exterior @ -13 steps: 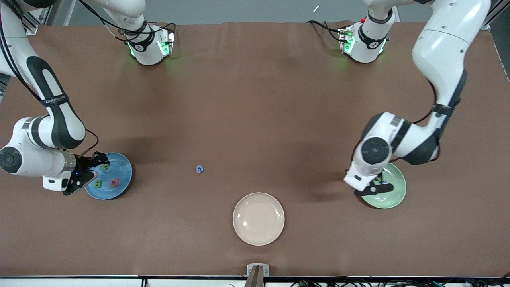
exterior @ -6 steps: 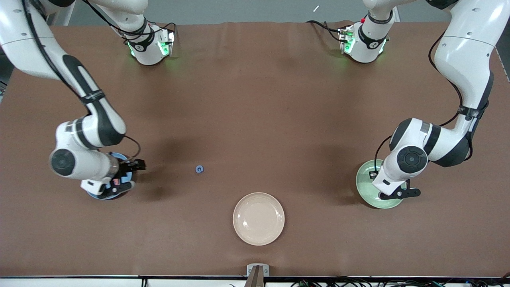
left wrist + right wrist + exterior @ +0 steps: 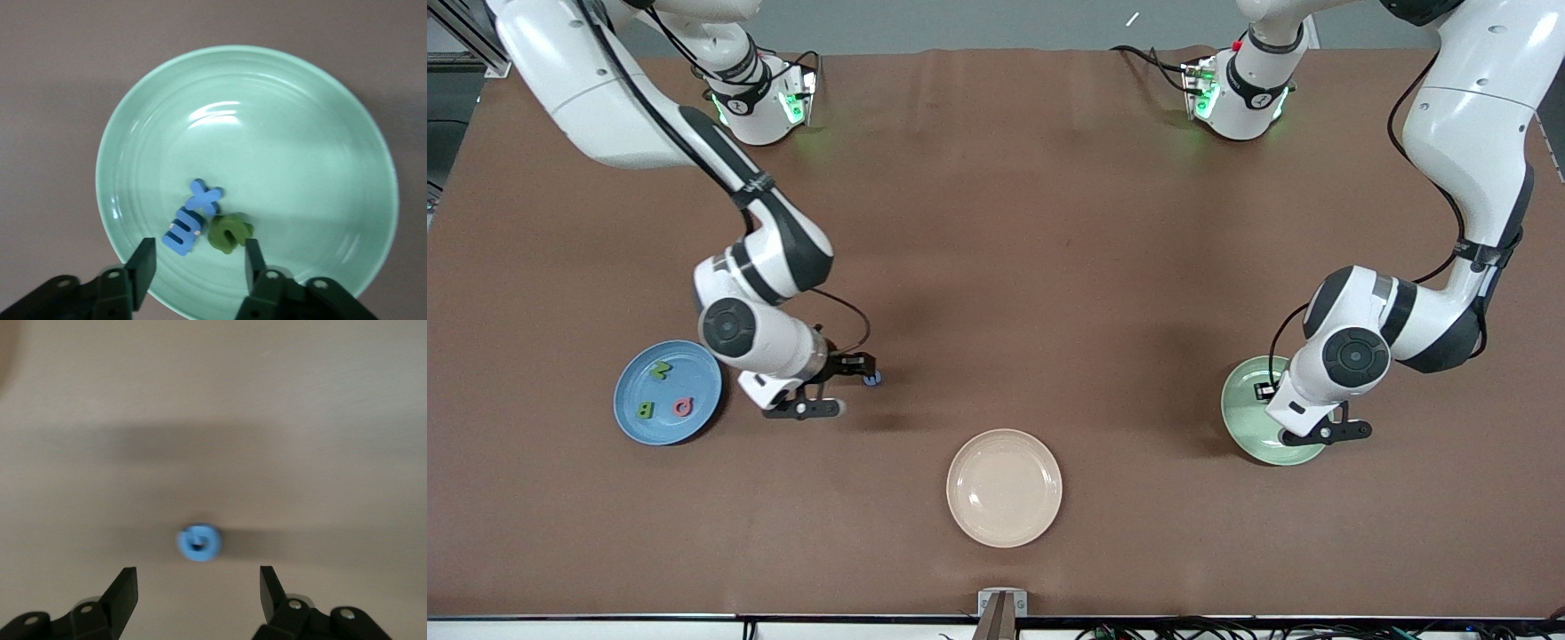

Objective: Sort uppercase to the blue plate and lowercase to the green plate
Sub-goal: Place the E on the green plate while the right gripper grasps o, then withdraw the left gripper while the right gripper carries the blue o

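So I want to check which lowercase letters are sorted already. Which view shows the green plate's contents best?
The left wrist view: it looks straight down into the green plate, showing a blue x, a blue m and a green letter. In the front view the left arm hides the plate's letters. The right wrist view doesn't show it.

My brown table, cream plate nearest the front camera, blue plate toward my right arm's end, green plate toward my left's, blue G between cream and blue plates.
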Motion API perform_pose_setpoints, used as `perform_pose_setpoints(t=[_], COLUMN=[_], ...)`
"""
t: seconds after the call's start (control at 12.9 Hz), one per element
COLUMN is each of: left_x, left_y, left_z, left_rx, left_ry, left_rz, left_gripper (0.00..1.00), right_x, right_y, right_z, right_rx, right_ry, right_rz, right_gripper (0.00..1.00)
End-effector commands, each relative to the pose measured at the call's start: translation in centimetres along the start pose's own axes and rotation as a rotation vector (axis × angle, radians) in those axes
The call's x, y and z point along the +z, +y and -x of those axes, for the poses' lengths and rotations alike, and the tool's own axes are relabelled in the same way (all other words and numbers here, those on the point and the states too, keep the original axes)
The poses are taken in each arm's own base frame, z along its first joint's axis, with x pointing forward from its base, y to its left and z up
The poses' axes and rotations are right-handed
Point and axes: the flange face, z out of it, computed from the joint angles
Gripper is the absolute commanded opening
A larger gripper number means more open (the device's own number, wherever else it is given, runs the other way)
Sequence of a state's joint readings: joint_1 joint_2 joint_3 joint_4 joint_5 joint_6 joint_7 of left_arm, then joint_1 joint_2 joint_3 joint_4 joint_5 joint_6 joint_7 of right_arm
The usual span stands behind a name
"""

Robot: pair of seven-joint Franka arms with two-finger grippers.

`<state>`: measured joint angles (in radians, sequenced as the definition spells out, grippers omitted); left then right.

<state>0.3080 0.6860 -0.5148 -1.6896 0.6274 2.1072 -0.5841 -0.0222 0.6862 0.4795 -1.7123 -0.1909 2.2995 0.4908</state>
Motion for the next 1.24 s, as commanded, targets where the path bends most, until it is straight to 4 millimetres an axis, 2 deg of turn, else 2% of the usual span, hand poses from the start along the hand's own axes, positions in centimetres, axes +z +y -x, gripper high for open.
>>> perform_pose_setpoints(t=[0.0,0.23,0.39,0.46,0.62,0.77,0.85,1.01,1.16], left_x=[-4.8,-11.1,-16.7,-19.2,-23.1,-27.4,-29.1,-31.3,-31.4], left_y=[1.6,1.5,0.5,-0.2,-2.5,-4.6,-5.1,-6.0,-7.2], left_z=[0.7,1.4,2.3,2.6,2.5,2.8,3.1,4.1,4.7], left_rx=[0.033,0.049,0.041,-0.013,-0.065,0.000,0.026,0.029,0.024], left_ry=[0.050,0.096,0.139,0.117,0.051,0.031,0.042,0.061,0.014], left_rz=[0.001,-0.044,-0.066,-0.007,0.076,0.071,0.075,0.096,0.112], left_gripper=[1.00,1.00,1.00,1.00,1.00,1.00,1.00,1.00,1.00], right_x=[2.9,3.8,4.0,4.4,4.5,4.6,4.7,5.1,5.1], right_y=[-0.2,-0.3,0.2,0.3,0.0,-0.4,-0.4,-0.6,-0.6], right_z=[-0.2,-0.1,-0.4,-0.3,-0.2,0.1,0.0,0.2,0.2], right_rx=[0.016,-0.001,-0.011,-0.010,-0.015,-0.022,-0.022,-0.025,-0.027], right_ry=[0.010,0.018,0.037,0.032,0.031,0.029,0.030,0.033,0.033], right_rz=[0.006,0.050,0.063,0.064,0.064,0.065,0.063,0.059,0.060], right_gripper=[0.83,0.83,0.82,0.81,0.74,0.55,0.49,0.47,0.33])
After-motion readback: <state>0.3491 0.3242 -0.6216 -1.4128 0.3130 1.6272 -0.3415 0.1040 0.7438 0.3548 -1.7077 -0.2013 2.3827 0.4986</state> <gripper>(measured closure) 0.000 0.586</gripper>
